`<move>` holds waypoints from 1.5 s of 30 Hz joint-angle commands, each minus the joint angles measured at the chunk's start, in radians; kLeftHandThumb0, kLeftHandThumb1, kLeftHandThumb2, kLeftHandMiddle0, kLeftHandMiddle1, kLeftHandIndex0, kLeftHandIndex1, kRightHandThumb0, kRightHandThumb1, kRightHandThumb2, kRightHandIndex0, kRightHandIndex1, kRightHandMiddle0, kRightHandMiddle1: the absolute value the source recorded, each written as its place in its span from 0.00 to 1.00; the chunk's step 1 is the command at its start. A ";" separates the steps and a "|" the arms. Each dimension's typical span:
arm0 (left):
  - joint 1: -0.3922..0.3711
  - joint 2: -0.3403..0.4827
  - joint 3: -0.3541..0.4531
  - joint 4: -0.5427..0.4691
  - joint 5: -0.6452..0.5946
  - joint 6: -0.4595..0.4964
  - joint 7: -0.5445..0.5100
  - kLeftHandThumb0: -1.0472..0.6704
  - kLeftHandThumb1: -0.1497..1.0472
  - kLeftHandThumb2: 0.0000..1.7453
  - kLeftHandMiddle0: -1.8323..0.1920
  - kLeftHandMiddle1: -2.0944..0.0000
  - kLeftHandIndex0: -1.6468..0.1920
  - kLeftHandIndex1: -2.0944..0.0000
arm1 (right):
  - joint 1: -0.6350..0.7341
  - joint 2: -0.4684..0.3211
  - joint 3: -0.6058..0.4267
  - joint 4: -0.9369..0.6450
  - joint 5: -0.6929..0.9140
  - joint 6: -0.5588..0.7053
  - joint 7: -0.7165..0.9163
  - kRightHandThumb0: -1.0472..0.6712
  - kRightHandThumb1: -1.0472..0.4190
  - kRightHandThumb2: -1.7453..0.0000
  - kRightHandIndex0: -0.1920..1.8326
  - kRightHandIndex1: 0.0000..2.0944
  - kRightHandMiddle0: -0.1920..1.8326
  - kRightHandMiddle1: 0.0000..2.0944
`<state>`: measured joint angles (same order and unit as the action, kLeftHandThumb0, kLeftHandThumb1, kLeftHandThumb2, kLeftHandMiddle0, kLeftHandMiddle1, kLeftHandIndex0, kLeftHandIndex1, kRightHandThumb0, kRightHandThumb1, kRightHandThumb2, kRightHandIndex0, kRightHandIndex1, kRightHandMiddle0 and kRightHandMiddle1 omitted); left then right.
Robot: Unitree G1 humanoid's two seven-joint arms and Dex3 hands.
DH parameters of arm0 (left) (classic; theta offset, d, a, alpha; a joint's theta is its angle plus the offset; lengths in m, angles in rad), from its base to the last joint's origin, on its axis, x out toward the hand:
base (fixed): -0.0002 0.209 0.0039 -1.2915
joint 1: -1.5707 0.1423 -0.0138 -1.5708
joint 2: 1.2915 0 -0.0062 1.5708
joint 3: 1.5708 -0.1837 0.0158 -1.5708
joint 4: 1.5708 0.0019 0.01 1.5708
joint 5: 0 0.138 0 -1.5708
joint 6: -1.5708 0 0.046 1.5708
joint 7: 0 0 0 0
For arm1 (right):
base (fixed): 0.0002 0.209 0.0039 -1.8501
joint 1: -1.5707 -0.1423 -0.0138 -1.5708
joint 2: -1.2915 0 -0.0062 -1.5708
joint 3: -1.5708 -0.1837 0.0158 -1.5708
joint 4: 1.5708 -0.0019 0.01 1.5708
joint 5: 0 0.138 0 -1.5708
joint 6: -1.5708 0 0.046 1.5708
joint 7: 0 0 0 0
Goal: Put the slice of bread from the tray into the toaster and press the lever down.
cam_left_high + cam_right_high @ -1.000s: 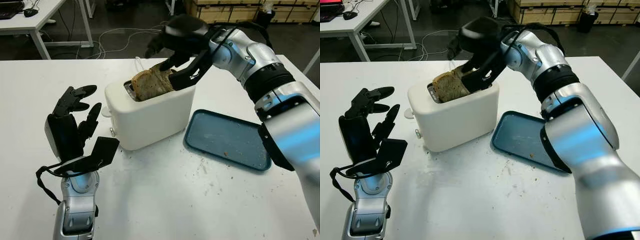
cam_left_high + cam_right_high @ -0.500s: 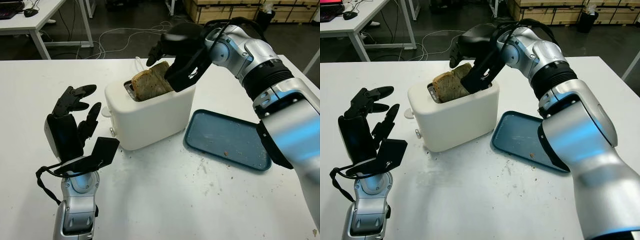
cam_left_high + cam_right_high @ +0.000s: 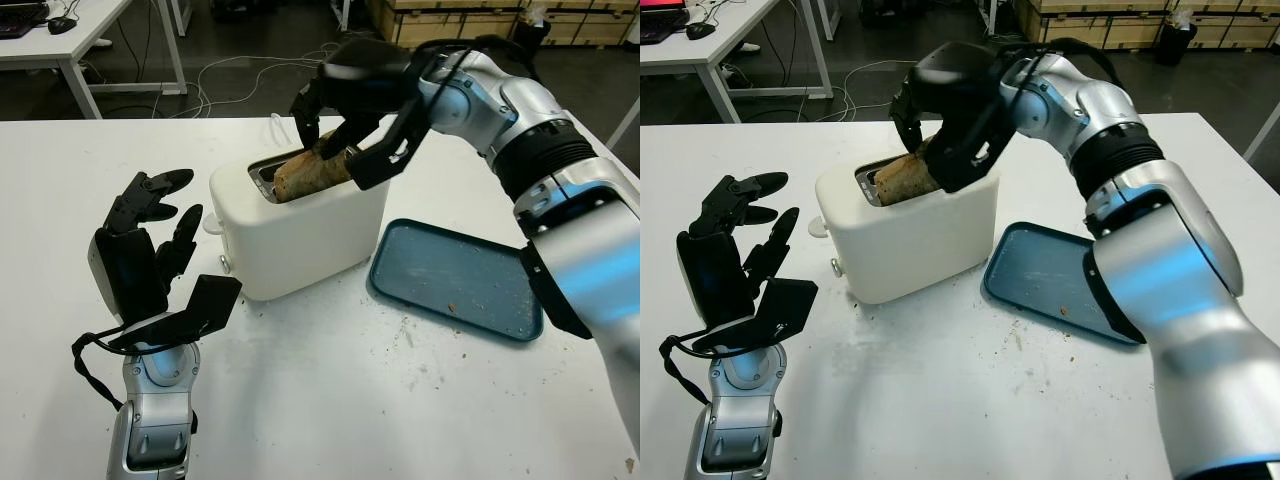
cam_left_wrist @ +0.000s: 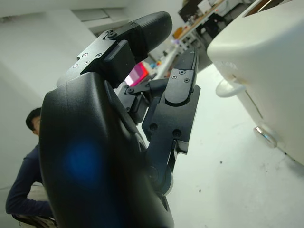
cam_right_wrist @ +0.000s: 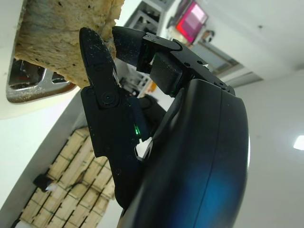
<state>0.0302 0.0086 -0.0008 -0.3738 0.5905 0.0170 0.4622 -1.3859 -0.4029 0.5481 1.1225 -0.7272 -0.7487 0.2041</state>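
One bread slice (image 3: 312, 170), one toaster (image 3: 300, 230), one tray (image 3: 455, 280).

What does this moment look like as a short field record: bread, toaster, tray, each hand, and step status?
bread: brown crusty slice of bread, partly sunk into the slot, top edge above it
toaster: white boxy plastic toaster, on the white table
tray: blue rectangular tray, crumbs on it, beside the toaster
right hand: black three-finger right hand, over the toaster, fingers on the bread
left hand: black three-finger left hand, open, raised beside the toaster
lever: not yet pressed, as far as can be judged
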 commanded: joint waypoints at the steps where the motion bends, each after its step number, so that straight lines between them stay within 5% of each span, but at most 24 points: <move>1: -0.002 -0.003 0.001 0.003 0.004 -0.011 0.006 0.52 0.84 0.00 0.63 0.41 0.51 0.69 | 0.014 -0.021 0.005 -0.018 -0.011 -0.027 -0.019 0.28 0.09 0.95 0.65 0.83 0.56 0.75; 12: -0.002 -0.002 0.001 0.002 0.009 -0.010 0.008 0.53 0.84 0.00 0.62 0.41 0.50 0.69 | 0.048 -0.064 0.010 -0.059 -0.004 -0.049 0.023 0.30 0.09 0.94 0.65 0.83 0.56 0.74; 27: -0.001 -0.001 0.000 0.002 0.010 -0.014 0.008 0.52 0.84 0.00 0.62 0.41 0.50 0.70 | 0.084 -0.079 0.047 -0.055 -0.029 -0.044 0.020 0.30 0.09 0.94 0.63 0.83 0.50 0.83; 40: -0.001 -0.003 -0.002 -0.001 0.014 -0.007 0.008 0.52 0.84 0.00 0.62 0.41 0.50 0.70 | 0.113 -0.061 0.063 -0.032 -0.035 -0.077 -0.036 0.30 0.09 0.93 0.62 0.83 0.52 0.74; 43: 0.000 -0.004 -0.001 -0.002 0.008 -0.008 0.006 0.52 0.84 0.00 0.63 0.41 0.50 0.70 | 0.116 -0.064 0.054 -0.034 -0.030 -0.082 -0.066 0.28 0.09 0.95 0.59 0.83 0.47 0.76; 45: 0.001 -0.005 -0.001 -0.003 0.007 -0.008 0.005 0.52 0.84 0.00 0.63 0.41 0.50 0.70 | 0.117 -0.071 0.044 -0.044 -0.025 -0.085 -0.086 0.25 0.09 0.97 0.45 0.76 0.39 0.69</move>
<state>0.0303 0.0081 -0.0015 -0.3738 0.5943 0.0170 0.4649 -1.2942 -0.4769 0.5961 1.0789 -0.7546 -0.8115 0.1255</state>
